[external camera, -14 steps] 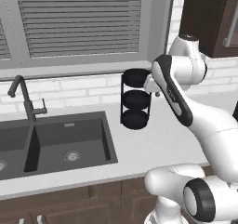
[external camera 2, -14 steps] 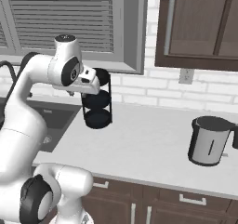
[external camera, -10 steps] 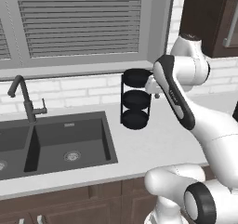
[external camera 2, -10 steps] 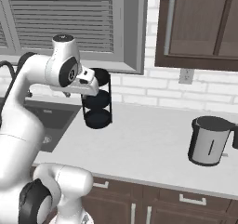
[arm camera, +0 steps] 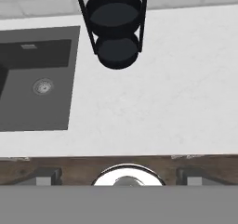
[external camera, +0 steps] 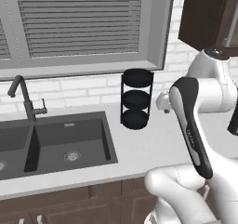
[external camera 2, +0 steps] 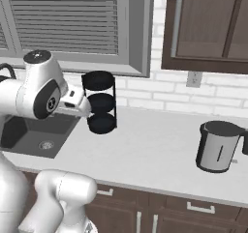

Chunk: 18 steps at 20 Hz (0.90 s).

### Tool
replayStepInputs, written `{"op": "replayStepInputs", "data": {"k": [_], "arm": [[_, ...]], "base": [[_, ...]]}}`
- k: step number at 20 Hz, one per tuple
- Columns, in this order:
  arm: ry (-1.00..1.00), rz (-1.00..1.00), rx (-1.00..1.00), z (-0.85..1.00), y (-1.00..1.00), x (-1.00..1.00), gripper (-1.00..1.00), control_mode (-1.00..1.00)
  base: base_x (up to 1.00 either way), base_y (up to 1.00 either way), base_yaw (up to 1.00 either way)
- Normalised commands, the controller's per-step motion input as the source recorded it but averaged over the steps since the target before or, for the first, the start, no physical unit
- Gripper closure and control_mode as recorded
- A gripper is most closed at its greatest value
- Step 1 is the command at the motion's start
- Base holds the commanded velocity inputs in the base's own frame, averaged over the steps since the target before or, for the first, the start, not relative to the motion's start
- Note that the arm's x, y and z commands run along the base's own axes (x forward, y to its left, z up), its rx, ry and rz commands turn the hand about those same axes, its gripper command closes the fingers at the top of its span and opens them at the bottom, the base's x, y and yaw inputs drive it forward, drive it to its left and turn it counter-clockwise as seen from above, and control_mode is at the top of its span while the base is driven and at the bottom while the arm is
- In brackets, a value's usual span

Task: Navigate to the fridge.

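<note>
Gripper (arm camera: 119, 177) hangs above the front edge of the white tabletop (external camera 2: 155, 145), fingers spread, holding nothing. Black three-tier rack (external camera: 136, 99) stands near the brick wall, just right of the dark double sink (external camera: 56, 141) with black faucet (external camera: 25, 99). Grey kettle (external camera 2: 218, 146) sits well right, under dark wall cabinets (external camera 2: 208, 26). Fridge can't be located from here.

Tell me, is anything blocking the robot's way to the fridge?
That cannot be judged: these pictures give no sight of the fridge. Ahead lie the white counter, the dark sink, the black three-tier wire rack and the grey electric kettle.
</note>
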Motion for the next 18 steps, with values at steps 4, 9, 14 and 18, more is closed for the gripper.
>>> {"op": "replayStepInputs", "data": {"k": [4, 9, 14, 18], "arm": [[0.00, 0.00, 0.00, 0.14, 0.00, -0.92, -1.00, -1.00], [0.00, 0.00, 0.00, 0.01, -0.04, -0.67, -1.00, -1.00], [0.00, 0.00, 0.00, 0.00, -0.01, -0.37, -1.00, 1.00], [0.00, 0.00, 0.00, 0.00, 0.00, 0.00, -1.00, 1.00]], "base": [[0.00, 0.00, 0.00], [0.00, 0.00, 0.00], [-0.17, -0.03, 0.00], [-0.39, -0.04, -0.03]]}}
